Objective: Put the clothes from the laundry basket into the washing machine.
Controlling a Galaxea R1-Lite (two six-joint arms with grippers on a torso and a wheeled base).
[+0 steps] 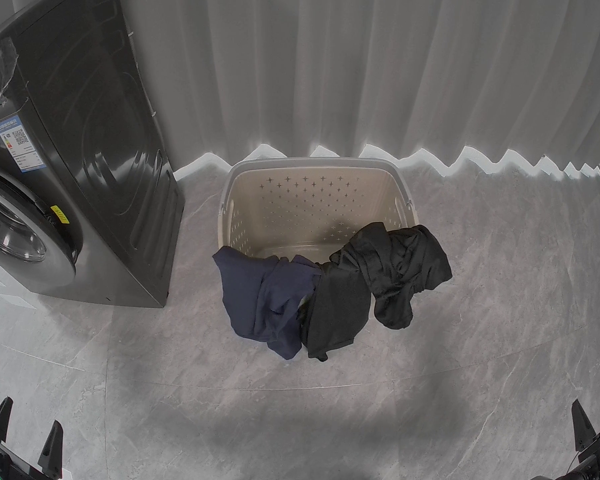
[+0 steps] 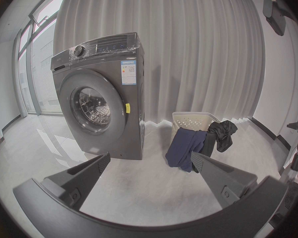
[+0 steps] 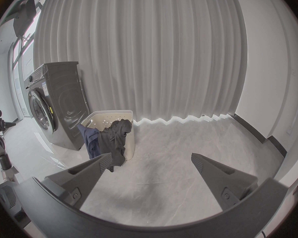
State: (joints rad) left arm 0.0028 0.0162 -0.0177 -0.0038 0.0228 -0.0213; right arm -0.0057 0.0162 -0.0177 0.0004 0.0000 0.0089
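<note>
a blue cloth (image 1: pixel 263 298) and a black cloth (image 1: pixel 390 268) hung over the laundry basket (image 1: pixel 317 167) rim, mid frame. the left gripper (image 1: pixel 30 416) and right gripper (image 1: pixel 595 395), in the bottom corners, were open and empty. the washing machine (image 1: pixel 93 141), far left, looked shut, so clothes might not go in. a hard pull could tip the basket.

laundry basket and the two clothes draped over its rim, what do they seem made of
Laundry basket: likely moulded plastic, matte cream; the rigid walls are pierced with neat rows of star-shaped holes. Navy garment: soft thin fabric, matte, hanging in loose folds; the fibre can't be told. Black garment: similar limp cloth, bunched and creased, with no sheen.
</note>
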